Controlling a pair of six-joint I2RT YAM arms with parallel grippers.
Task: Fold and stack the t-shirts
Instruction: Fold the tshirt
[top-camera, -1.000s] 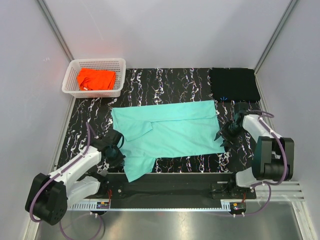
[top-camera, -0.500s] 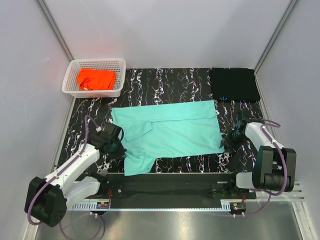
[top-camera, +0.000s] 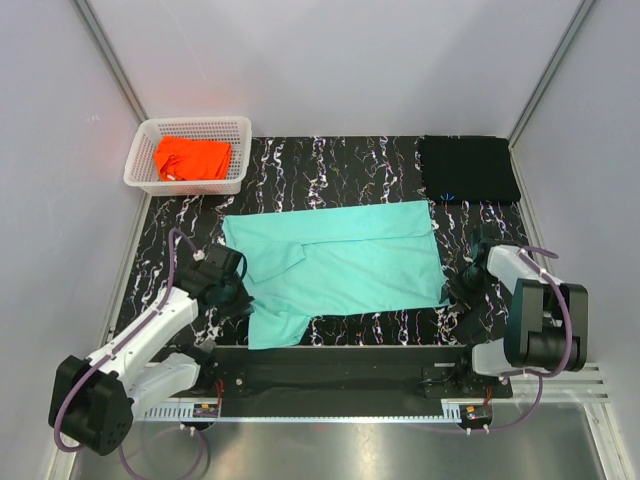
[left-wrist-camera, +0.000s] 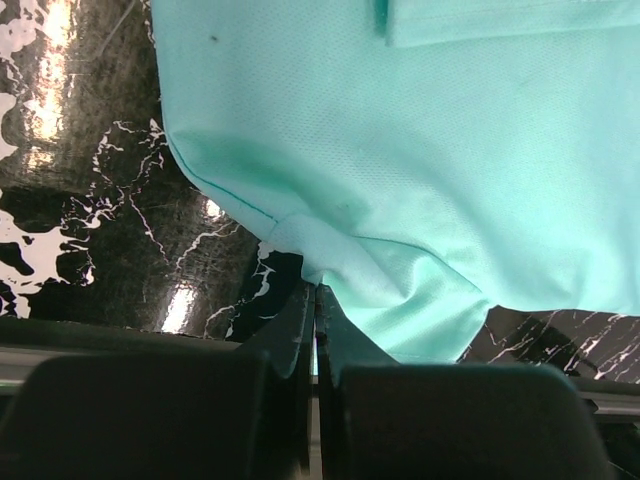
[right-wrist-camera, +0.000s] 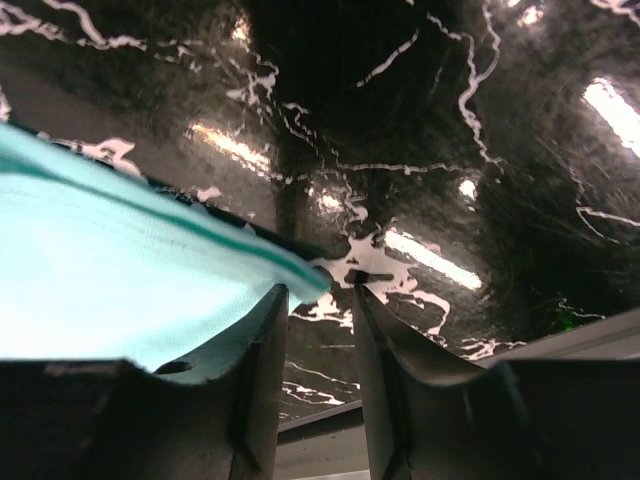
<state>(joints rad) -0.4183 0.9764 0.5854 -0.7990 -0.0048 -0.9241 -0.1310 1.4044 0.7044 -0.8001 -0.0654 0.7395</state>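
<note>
I see the mint-teal t-shirt (top-camera: 345, 262) spread flat at the middle of the bench (top-camera: 330, 165), with the left pincer (left-wrist-camera: 315, 295) pressed together, pinching a bunched fold at its near left edge. The right pincer (right-wrist-camera: 322, 285) stands partly spread at the near right corner; the cloth tip touches one finger, unclamped. The orange t-shirt (top-camera: 192, 158) sits in the white basket (top-camera: 150, 130), and the black t-shirt (top-camera: 468, 168) lies far right.

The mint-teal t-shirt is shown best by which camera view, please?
The top external view: the whole mint-teal t-shirt lies spread there. The left wrist view shows only a bunched part, the right wrist view only one corner.
</note>
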